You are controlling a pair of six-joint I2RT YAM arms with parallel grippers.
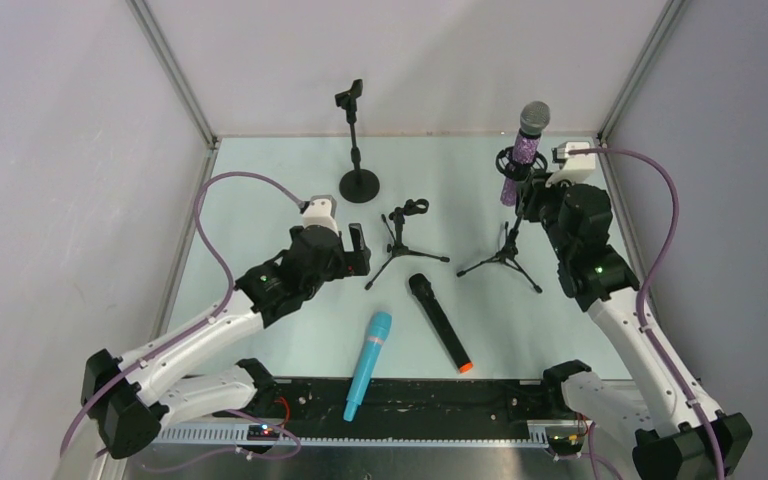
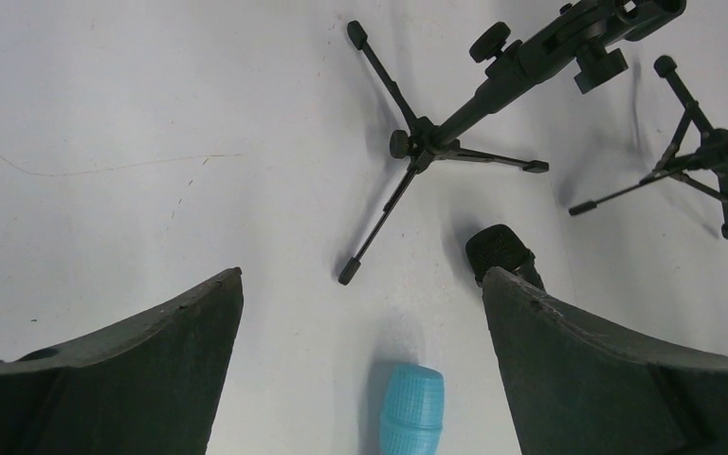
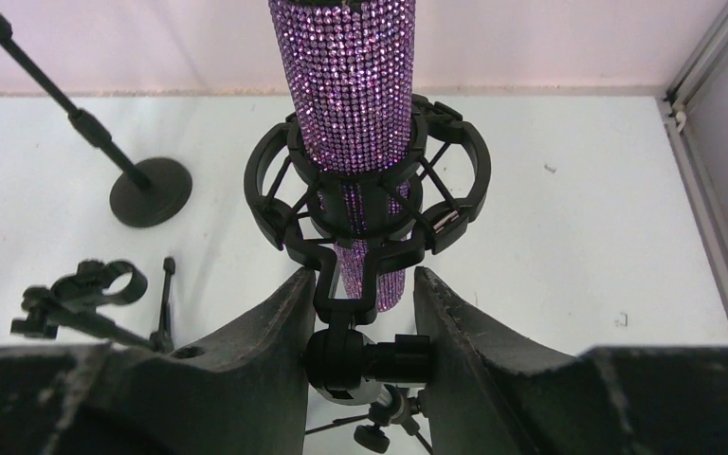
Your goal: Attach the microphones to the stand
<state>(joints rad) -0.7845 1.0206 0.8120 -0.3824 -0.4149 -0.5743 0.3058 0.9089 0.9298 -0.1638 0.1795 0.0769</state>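
One glittery purple microphone (image 3: pixel 351 95) stands in the shock mount (image 3: pixel 267 209), whose neck the right gripper (image 3: pixel 362 282) clasps. Left gripper (image 2: pixel 362 277) hangs spread wide, empty, above the cyan microphone (image 2: pixel 412 408) and black microphone (image 2: pixel 500 251) on the bench (image 2: pixel 104 95)

text: none legible | labels: none | brands: none | numbers: none | signs: none

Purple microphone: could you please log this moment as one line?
purple microphone: in shock-mount stand | right gripper: shut on stand | left gripper: open

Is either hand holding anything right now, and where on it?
Right hand grips the shock-mount stem under the purple microphone; left hand is open and empty.
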